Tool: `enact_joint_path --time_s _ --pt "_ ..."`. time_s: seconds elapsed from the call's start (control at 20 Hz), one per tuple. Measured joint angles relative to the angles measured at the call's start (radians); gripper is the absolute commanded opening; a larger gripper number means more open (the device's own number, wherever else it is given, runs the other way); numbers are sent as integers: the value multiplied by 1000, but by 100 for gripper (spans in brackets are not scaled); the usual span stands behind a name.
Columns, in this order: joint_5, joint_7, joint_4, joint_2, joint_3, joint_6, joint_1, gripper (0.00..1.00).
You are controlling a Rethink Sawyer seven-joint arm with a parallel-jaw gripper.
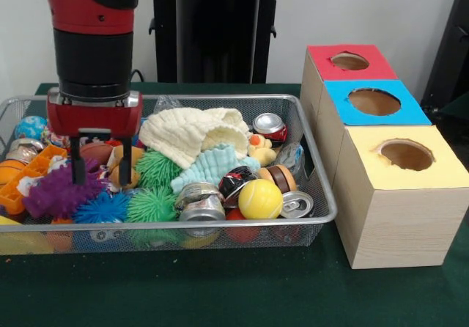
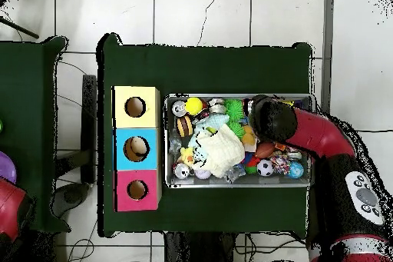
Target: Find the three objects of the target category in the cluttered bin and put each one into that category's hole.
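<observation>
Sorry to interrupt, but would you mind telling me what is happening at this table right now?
A red and black robot arm has its gripper lowered, open, into a wire mesh bin packed with clutter: spiky rubber balls, crushed cans, a yellow ball and a cream cloth. The fingers sit among the toys beside the purple spiky ball, holding nothing. Beside the bin stand three wooden boxes with holes, topped red, blue and yellow.

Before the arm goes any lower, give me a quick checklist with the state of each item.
1. Gripper open: ok; both fingers apart.
2. Fingers empty: ok, nothing held.
3. Gripper over wire bin: ok, at the end far from the boxes.
4. Item below identified: cannot tell; purple spiky ball and a brown toy crowd there.
5. Holes clear: red box and yellow box ok; blue box not ok, something shows inside from overhead.
</observation>
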Motion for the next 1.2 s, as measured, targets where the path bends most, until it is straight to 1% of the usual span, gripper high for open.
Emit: enact_joint_path --time_s 0.15,0.4,0.8,0.85,0.9,0.95,1.0,1.15,1.2 --pt "0 0 27 -20 -5 -4 -1 100" --pt "0 0 102 -84 -15 -4 -10 100" --pt "0 0 242 -229 -51 -8 -18 100" --pt "-4 0 279 -259 -62 -26 -18 100" --pt "-7 0 291 -268 -67 -36 -17 100" --pt "-8 0 294 -270 -68 -38 -17 100" --pt "-17 0 321 -285 -77 -68 -17 100" --pt "-30 0 346 -295 -88 -103 -17 100" --pt "-42 0 363 -300 -94 -133 -16 100"
